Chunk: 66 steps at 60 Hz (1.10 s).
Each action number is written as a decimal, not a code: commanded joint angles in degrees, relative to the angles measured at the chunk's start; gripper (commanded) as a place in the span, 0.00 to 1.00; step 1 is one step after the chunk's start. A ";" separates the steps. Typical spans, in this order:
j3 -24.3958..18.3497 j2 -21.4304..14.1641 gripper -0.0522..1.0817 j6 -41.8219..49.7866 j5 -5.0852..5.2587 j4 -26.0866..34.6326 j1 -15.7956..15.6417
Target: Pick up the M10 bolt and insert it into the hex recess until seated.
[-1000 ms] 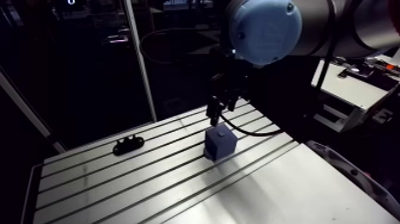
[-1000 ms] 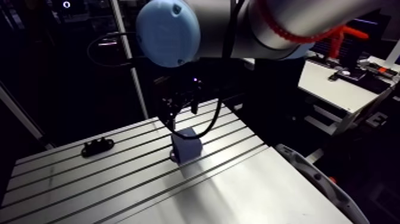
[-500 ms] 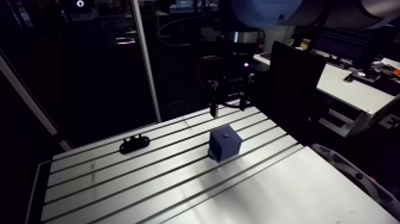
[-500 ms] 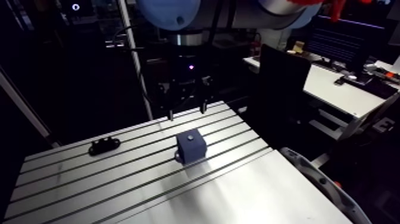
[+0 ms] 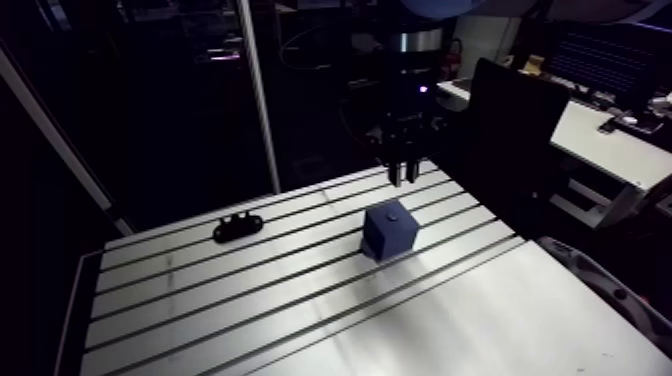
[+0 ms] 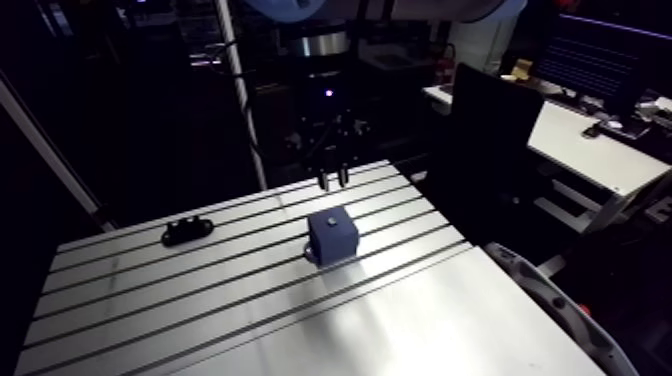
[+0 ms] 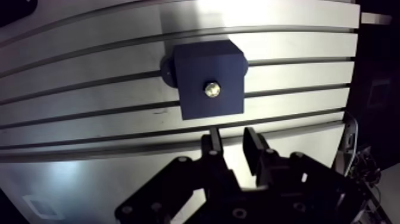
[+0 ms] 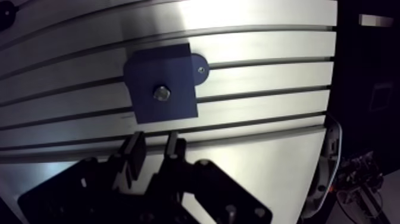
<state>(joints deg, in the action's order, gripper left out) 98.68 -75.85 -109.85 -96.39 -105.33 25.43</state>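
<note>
Gripper [image 7: 233, 134] examined in the wrist view: its two fingers [image 7: 257, 149] stand a narrow gap apart with nothing between them, so it is released and grasps nothing. Ahead of the fingertips, clear of them and not in contact, sits a dark blue block [image 7: 205, 62] resting flat on the slotted aluminium table [image 7: 89, 122]. The M10 bolt [image 7: 212, 89] is in the block: its bright metal head shows at the middle of the block's top face, upright in the recess. Whether it is fully seated cannot be told, and the outline of the recess around the head is not legible. A small rounded tab [image 8: 200, 68] with a fastener projects from one side of the block at table level. In the arm view the gripper hangs above the table on the far side of the block. Further off, well apart from the block across several slots, a small black fitting [image 5: 237, 226] lies near the table's far edge.
</note>
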 commanded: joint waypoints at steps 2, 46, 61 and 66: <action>1.07 0.31 0.99 -1.81 0.00 -2.84 -0.11; 4.68 0.49 1.00 -6.06 2.04 -7.31 0.59; 6.48 1.24 1.00 -8.67 2.13 -11.07 1.73; 6.66 1.88 0.99 -8.67 2.13 -11.08 1.73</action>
<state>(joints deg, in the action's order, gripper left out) 104.42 -74.92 -117.72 -94.29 -115.06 26.67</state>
